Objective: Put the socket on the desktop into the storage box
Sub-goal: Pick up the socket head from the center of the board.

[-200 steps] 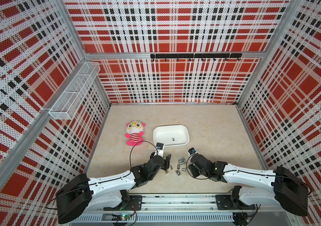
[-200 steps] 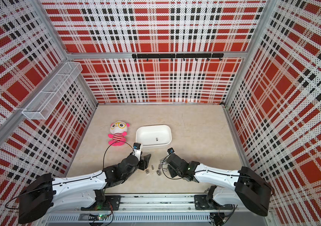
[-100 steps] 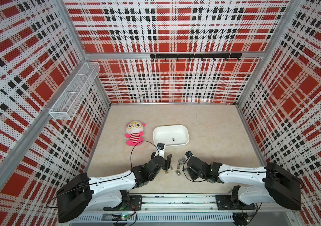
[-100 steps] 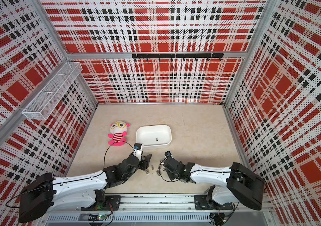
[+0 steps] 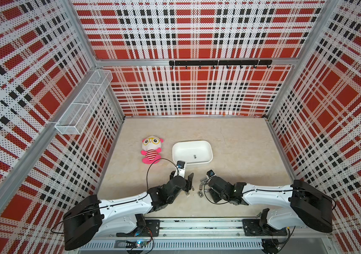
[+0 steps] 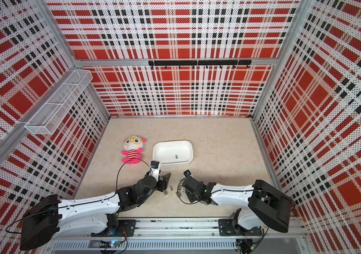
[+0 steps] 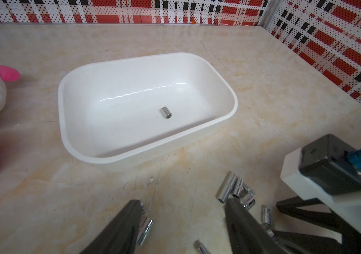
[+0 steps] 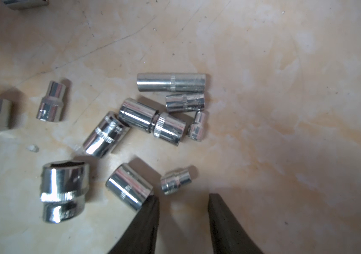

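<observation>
**1. Reference.** The storage box [image 5: 186, 151] stands open side up on the counter [image 5: 241, 143]. All positions below are given from it.

**2. Sockets.**
- A single socket [image 7: 166, 112] lies on its side on the floor of the storage box, clear of every wall. It shows in both top views.
- The loose sockets [image 8: 151, 121] lie on the counter outside the storage box. They are off the long wall that faces the robot base, near it but not touching.
- The group includes a long socket [image 8: 170, 82] and a large socket [image 8: 63, 191] with its hex opening tilted upward.
- It also holds several shorter pieces on their sides, some touching one another.

**3. Left fingers** [image 7: 129, 222]. These are spread wide and hold nothing. They sit well above the counter on the robot-base side of the storage box and point toward it. A slim socket [image 7: 145, 229] on the counter below shows in the left wrist view just beside the inner face of one finger.

**4. Right fingers** [image 8: 148, 220]. These stand a narrow gap apart over the loose sockets, with only bare counter between them.
- A short socket [image 8: 176, 180] lies just beyond the tips, outside the gap.
- A medium socket [image 8: 131, 187] reaches one fingertip with its end; contact cannot be confirmed.

**5. Other item.** A plush doll [image 5: 151, 149] lies on the counter beside one short end of the storage box, apart from it.
</observation>
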Robot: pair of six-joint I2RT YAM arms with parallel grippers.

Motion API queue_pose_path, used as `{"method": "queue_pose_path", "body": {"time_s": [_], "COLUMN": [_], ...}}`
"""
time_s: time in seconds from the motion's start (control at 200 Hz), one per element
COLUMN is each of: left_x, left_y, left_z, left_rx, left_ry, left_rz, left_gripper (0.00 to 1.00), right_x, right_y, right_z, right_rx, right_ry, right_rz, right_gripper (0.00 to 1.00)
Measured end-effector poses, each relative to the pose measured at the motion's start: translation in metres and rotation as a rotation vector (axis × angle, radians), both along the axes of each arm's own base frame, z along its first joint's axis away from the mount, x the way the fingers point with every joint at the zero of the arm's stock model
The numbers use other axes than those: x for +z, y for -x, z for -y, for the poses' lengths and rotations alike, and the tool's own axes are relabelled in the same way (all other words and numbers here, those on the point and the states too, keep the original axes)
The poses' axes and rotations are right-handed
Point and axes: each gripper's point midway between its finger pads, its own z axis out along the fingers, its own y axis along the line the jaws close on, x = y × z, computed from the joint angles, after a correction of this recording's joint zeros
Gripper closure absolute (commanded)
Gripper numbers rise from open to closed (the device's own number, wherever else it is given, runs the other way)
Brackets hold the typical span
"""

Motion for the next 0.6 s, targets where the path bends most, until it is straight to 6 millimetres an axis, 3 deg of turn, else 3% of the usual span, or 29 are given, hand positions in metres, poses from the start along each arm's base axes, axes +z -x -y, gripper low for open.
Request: {"method": "queue_pose_path", "body": {"time_s": [0.596], "left_x": [0.0007], "left_y": [0.0008], "left_z": [0.0003], "left_rx": [0.002], "left_ry": [-0.002], "left_rz": [0.005], "left_gripper": [0.33], "right_x": [-0.0001], "right_y": [-0.0067], "right_z": [-0.0011], "right_rx": [-0.021], "right_ry": [-0.021], "right_rz": [-0.004], "right_gripper": [0.56]}}
